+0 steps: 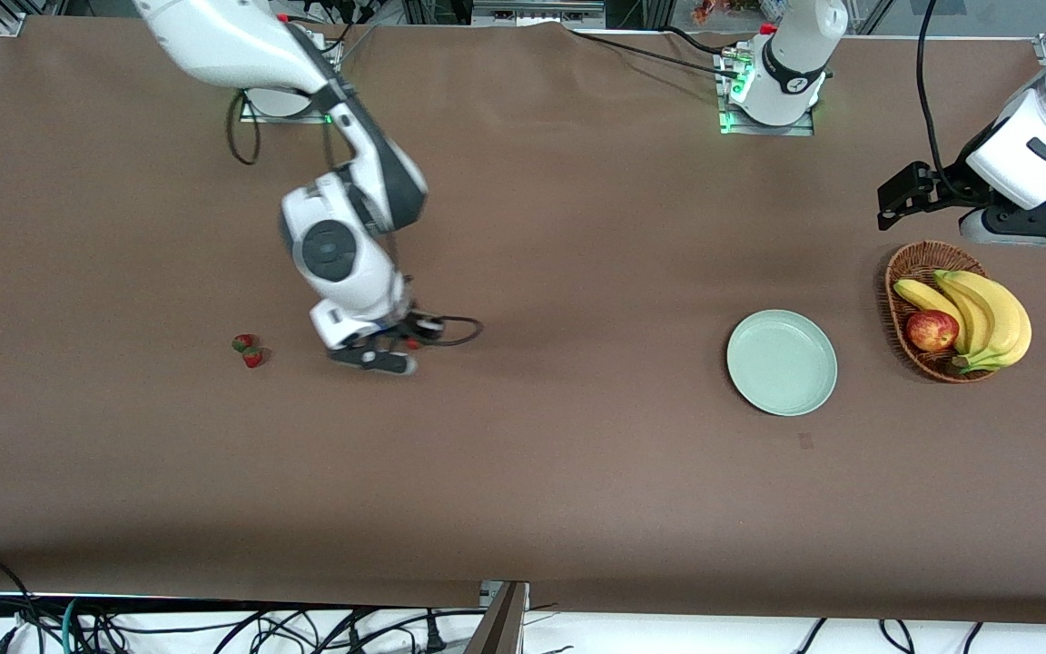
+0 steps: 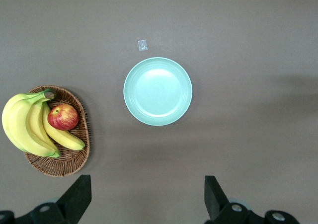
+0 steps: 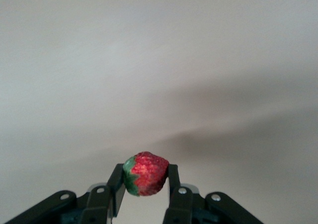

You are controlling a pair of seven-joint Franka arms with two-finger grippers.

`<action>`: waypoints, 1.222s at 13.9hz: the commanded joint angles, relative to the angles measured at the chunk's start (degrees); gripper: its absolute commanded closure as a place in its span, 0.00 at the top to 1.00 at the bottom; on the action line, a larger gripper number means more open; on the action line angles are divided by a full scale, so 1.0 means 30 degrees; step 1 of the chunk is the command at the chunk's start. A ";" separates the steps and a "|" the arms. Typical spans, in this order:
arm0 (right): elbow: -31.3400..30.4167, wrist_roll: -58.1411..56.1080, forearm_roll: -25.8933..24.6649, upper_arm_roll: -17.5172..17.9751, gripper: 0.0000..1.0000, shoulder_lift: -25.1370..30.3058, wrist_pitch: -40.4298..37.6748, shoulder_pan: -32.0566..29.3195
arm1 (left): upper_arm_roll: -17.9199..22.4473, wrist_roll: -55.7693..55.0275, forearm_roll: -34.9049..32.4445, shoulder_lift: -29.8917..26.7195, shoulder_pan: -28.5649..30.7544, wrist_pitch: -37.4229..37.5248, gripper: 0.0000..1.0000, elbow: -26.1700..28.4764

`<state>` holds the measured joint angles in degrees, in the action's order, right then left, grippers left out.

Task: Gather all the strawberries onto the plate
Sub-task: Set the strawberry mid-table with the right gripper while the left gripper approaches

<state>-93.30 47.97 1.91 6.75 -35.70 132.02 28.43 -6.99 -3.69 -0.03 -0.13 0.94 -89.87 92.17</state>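
My right gripper point(image 1: 393, 352) is shut on one strawberry point(image 3: 145, 173), red with a green cap, held between its fingers just above the bare table; a bit of red shows in the front view point(image 1: 411, 343). Two more strawberries point(image 1: 242, 342) point(image 1: 253, 357) lie side by side on the table, toward the right arm's end from that gripper. The pale mint-green plate point(image 1: 782, 362) sits empty toward the left arm's end; it also shows in the left wrist view point(image 2: 157, 91). My left gripper point(image 1: 900, 198) point(image 2: 147, 196) is open and empty, up in the air near the basket, and waits.
A brown wicker basket point(image 1: 904, 272) point(image 2: 74, 164) with bananas point(image 1: 986, 313) and a red apple point(image 1: 932, 330) stands beside the plate at the left arm's end. A small pale scrap point(image 1: 805, 440) lies nearer the front camera than the plate.
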 commanded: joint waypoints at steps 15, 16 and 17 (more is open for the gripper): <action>0.6870 0.4666 0.0270 -0.0344 1.00 -0.5389 0.2639 0.5201 | -0.0101 0.0291 -0.0137 0.1918 0.0097 0.2067 1.00 -0.0547; 0.7192 0.4230 0.0241 -0.0403 1.00 -0.5125 0.1503 0.4678 | -0.0072 0.0291 -0.0137 0.2413 -0.0020 0.2067 1.00 -0.0547; 0.7340 0.2863 0.0241 -0.0345 1.00 -0.4571 0.0418 0.3861 | -0.0101 0.0320 -0.0137 0.2969 0.0008 0.2067 1.00 -0.0576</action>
<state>-72.99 61.40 2.31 5.28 -51.66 138.96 43.60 -7.04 -3.69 -0.03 5.88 1.14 -85.06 92.22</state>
